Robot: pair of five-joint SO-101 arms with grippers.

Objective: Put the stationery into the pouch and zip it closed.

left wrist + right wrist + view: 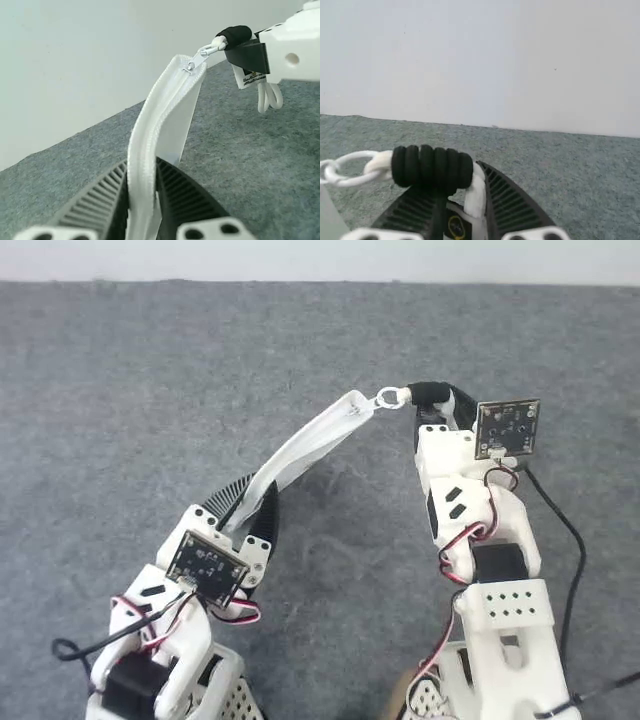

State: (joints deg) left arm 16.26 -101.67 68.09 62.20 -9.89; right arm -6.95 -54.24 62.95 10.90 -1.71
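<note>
Grey felt counter (120, 390) below: left pincer (142, 192) clamped on the white pouch (170, 110) end, right pincer (457, 197) closed on its black zipper pull (431, 167).

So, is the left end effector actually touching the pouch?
Touching. The left wrist view shows the pouch pinched inside the closed left end effector.

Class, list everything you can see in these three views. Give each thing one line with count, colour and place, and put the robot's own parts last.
pouch: one, white, held up off the table, stretched between the two grippers.
zip pull: one, black ribbed grip on a pale ring, at the pouch's far end.
table: one, grey felt-like surface, under everything.
wall: one, white, behind the table.
left gripper: one, black fingers, white body, shut on the pouch's near end.
right gripper: one, black fingers, white body, shut on the zip pull.
</note>
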